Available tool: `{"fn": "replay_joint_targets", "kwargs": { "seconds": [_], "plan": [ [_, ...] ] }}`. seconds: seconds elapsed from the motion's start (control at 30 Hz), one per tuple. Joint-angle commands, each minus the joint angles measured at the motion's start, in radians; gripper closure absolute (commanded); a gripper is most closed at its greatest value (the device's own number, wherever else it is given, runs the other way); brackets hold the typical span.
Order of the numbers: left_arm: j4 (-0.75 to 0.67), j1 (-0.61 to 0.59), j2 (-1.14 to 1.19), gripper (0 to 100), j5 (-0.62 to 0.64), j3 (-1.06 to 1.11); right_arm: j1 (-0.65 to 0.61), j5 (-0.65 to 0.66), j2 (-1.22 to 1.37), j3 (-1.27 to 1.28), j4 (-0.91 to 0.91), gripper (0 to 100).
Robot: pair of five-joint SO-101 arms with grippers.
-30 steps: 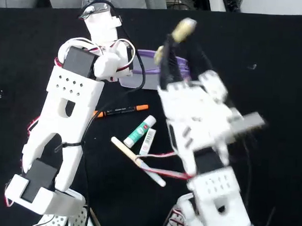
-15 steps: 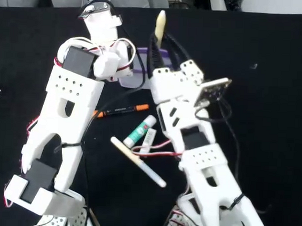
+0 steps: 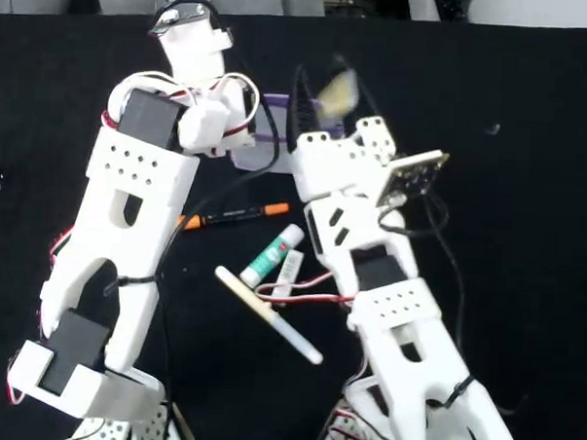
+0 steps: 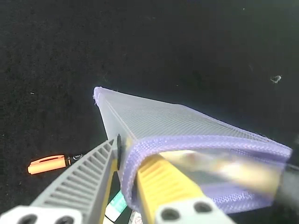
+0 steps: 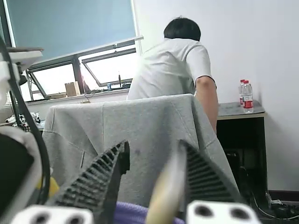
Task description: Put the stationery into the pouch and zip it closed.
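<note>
- The purple mesh pouch [image 4: 187,121] is clamped at its rim by the left gripper [image 4: 127,154].
- At the pouch's mouth, a blurred cream stick [image 5: 164,191] is seen between the right gripper's [image 5: 154,148] parted jaws.

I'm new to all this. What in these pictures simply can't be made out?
- Cream item at the right gripper: motion blur in the high view and a smear in the left wrist view hide what it is.
- Pouch: in the high view both arms cover most of it, and its zip is hidden.
- Whether the item is already inside the pouch: in the left wrist view the blur hides it.
</note>
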Motion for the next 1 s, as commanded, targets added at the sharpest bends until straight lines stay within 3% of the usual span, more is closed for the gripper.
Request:
{"fn": "replay_joint_targets", "kwargs": {
  "seconds": [0.0, 0.27, 0.57, 0.77, 0.97],
  "plan": [
    [-0.017, -0.012, -0.015, 97, 0.003, -0.007, 0.011, 0.0, -0.002, -0.064, -0.023, 78.0],
    [-0.018, -0.041, -0.015, 97, 0.009, -0.012, 0.02, 0.002, -0.018, -0.074, -0.005, 77.9],
    [-0.055, -0.262, -0.044, 97, 0.011, -0.042, 0.092, 0.002, -0.182, -0.343, 0.531, 77.9],
    [-0.06, -0.429, -0.173, 97, 0.011, -0.042, 0.17, 0.005, -0.191, -0.527, 0.783, 77.9],
    [-0.058, -0.588, -0.213, 97, 0.011, -0.041, 0.117, 0.252, -0.191, -0.57, 0.959, 77.9]
  ]
}}
